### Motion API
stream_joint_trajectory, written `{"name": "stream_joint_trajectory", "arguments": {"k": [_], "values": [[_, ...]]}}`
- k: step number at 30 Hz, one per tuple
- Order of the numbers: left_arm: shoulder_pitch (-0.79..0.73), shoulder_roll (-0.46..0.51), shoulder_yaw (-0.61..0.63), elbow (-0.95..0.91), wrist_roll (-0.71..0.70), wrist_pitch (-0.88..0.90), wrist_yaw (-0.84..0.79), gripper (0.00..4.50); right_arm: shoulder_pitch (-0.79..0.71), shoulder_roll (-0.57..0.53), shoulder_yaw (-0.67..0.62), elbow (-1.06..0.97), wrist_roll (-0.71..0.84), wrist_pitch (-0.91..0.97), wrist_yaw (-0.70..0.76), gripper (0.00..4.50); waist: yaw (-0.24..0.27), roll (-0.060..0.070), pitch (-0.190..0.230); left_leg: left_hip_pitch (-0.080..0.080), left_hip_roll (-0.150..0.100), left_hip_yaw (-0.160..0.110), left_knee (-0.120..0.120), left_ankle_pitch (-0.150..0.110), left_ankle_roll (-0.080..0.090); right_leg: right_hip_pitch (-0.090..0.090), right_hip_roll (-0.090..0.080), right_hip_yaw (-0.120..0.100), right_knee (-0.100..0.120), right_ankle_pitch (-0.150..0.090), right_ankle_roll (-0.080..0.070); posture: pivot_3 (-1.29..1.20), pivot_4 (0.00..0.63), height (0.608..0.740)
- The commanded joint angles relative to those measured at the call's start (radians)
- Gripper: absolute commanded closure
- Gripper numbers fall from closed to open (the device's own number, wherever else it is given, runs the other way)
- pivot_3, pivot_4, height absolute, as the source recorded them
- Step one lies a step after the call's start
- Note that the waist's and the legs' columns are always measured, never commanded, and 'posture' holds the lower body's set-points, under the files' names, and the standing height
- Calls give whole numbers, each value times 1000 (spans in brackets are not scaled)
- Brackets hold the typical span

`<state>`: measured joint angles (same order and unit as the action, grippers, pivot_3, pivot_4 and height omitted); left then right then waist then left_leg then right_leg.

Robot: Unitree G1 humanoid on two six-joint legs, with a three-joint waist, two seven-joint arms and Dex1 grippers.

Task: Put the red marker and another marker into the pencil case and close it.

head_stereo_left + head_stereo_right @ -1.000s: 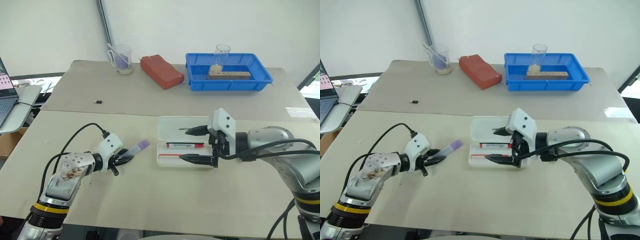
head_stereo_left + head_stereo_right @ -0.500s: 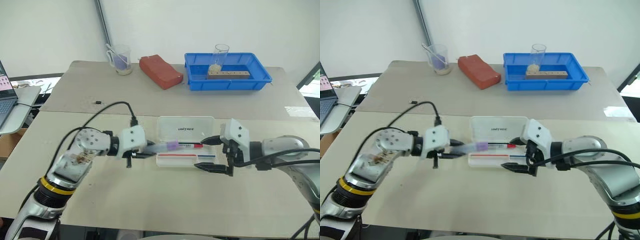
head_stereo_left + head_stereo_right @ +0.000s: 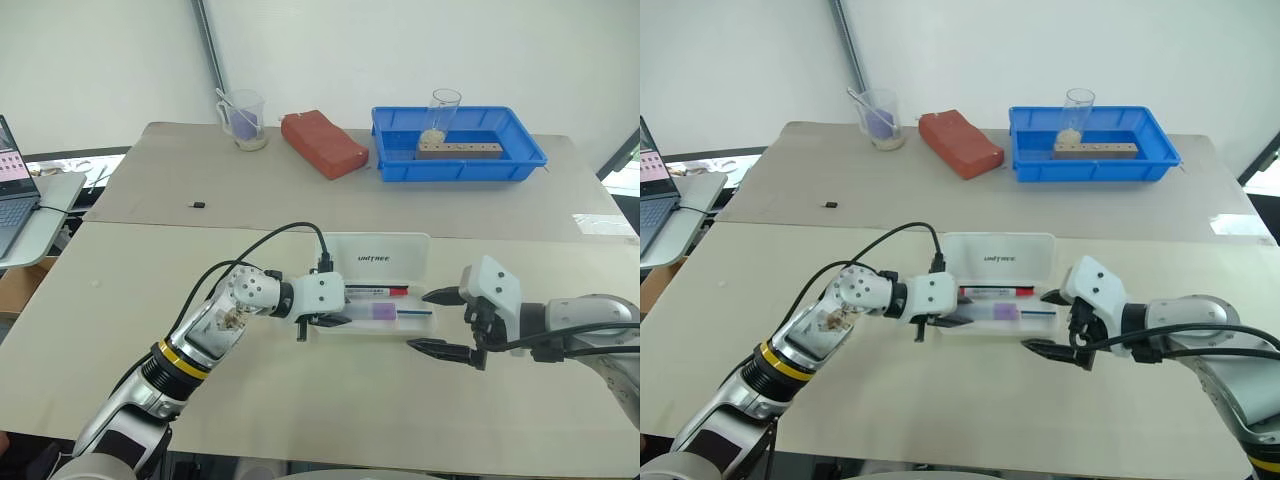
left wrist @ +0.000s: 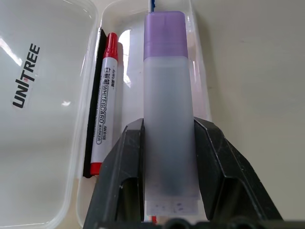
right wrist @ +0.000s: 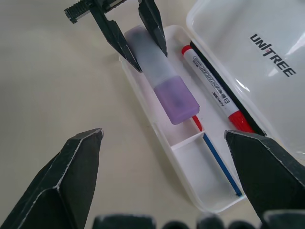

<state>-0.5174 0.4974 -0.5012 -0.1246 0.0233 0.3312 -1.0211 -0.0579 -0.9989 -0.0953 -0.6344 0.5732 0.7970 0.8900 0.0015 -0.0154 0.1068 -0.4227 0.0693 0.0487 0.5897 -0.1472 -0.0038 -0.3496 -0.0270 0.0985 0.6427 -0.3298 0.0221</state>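
Looking down from my head, I see a beige table (image 3: 300,420) with the open case (image 3: 375,300) at its middle, its lid (image 3: 378,257) laid back flat behind the tray. My left gripper (image 3: 335,319) reaches in from the left and is clamped on the purple marker (image 3: 372,312), which lies lengthwise over the tray's front half, cap pointing right. The red marker (image 3: 375,291) lies in the tray just behind it, near the hinge. My right gripper (image 3: 438,322) hovers just beside the case's right end, its two fingers spread wide around nothing. At the far edge of the table stand a blue bin (image 3: 458,143), a red brick (image 3: 322,143) and a clear cup (image 3: 241,118).

From my left wrist, my two black fingers (image 4: 126,157) press both sides of the purple marker's (image 4: 167,105) pale barrel. It sits above the tray, cap away from me. The red marker (image 4: 102,105) lies alongside it in the tray, next to the lid (image 4: 33,114) printed UNITREE.

From my right wrist, my fingers (image 5: 71,171) stand far apart. Between them I see the case (image 5: 209,157), my left gripper (image 5: 147,57) pinching the purple marker (image 5: 162,81), the red marker (image 5: 214,93), and a thin blue pen (image 5: 221,164) in the near compartment.
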Motion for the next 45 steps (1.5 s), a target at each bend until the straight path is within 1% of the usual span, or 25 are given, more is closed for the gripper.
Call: {"name": "stream_joint_trajectory", "arguments": {"k": [1,3,5,6,9,10,11,14,17,21,25,28,34,35,37,42,43,45], "values": [[-20,-9,14,3,3,-18,1,3570,-10,-5,-32,-22,-3,-18,-7,0,-1,0,0,0,0,0,0,0,0,0,0,0,0,0,0,0,150,740],[-17,-13,16,1,-2,-13,-5,3570,-13,-4,-30,-22,-1,-16,-9,0,0,0,0,0,0,0,0,0,0,0,0,0,0,0,0,0,150,740],[-9,-10,16,-10,-6,-12,-16,2511,-18,-4,-26,-17,-1,-17,-9,0,1,0,0,0,0,0,0,0,0,0,0,0,0,0,0,0,150,740],[-5,-11,20,-13,-7,-11,-14,2134,-20,-4,-25,-10,-4,-21,-7,0,1,0,0,0,0,0,0,0,0,0,0,0,0,0,0,0,150,740],[4,-16,36,-38,-26,-3,-16,729,-3,-9,-34,12,-17,-37,2,0,1,0,0,0,0,0,0,0,0,0,0,0,0,0,0,0,150,740],[5,-21,46,-52,-39,10,-14,308,4,-13,-39,23,-23,-44,5,0,1,0,0,0,0,0,0,0,0,0,0,0,0,0,0,0,150,740],[7,-25,55,-66,-51,21,-13,50,11,-17,-47,34,-30,-51,10,0,2,0,0,0,0,0,0,0,0,0,0,0,0,0,0,0,150,740],[18,-22,79,-113,-91,35,-22,50,21,-34,-68,97,-66,-85,22,0,3,0,0,0,0,0,1,0,0,1,0,0,0,0,0,0,150,740],[30,-30,122,-165,-167,53,-34,50,32,-76,-74,201,-132,-144,46,0,4,1,0,0,0,0,1,0,0,1,0,0,0,0,0,0,150,740],[44,-30,152,-201,-249,-40,-92,50,33,-135,-39,367,-230,-222,83,0,4,1,0,1,0,0,1,0,0,1,0,0,0,0,0,0,150,740],[41,-37,147,-189,-263,-117,-118,50,12,-129,5,487,-271,-259,122,0,3,2,0,2,0,0,1,0,0,2,0,0,0,0,0,0,150,740],[34,-56,152,-184,-280,-134,-110,50,-23,-112,39,556,-302,-266,123,0,2,3,0,2,0,0,1,0,0,3,0,0,0,0,0,0,150,740],[38,-64,157,-185,-284,-152,-98,50,-96,-69,73,612,-314,-226,114,0,-2,5,0,2,0,0,1,0,0,3,0,0,0,0,0,0,150,740],[39,-65,158,-185,-284,-153,-95,0,-103,-65,76,618,-316,-224,113,526,-1,6,0,2,0,0,1,0,0,3,0,0,0,0,0,0,150,740],[40,-64,158,-186,-282,-155,-91,0,-110,-62,83,625,-322,-220,121,1070,2,6,0,2,0,0,1,0,0,4,0,0,0,0,0,0,150,740],[40,-61,161,-186,-283,-157,-87,0,-113,-58,88,631,-329,-228,134,2794,3,6,0,3,-1,0,2,0,0,6,0,0,-1,0,1,0,150,740],[40,-61,161,-185,-283,-158,-87,0,-114,-58,86,629,-327,-232,141,3246,3,6,0,3,-1,0,2,0,0,6,0,0,-1,0,1,0,150,740],[39,-61,162,-184,-285,-158,-87,0,-116,-58,78,614,-315,-232,155,3874,3,6,0,4,-1,0,1,0,0,7,0,0,-1,0,1,0,150,740]]}}
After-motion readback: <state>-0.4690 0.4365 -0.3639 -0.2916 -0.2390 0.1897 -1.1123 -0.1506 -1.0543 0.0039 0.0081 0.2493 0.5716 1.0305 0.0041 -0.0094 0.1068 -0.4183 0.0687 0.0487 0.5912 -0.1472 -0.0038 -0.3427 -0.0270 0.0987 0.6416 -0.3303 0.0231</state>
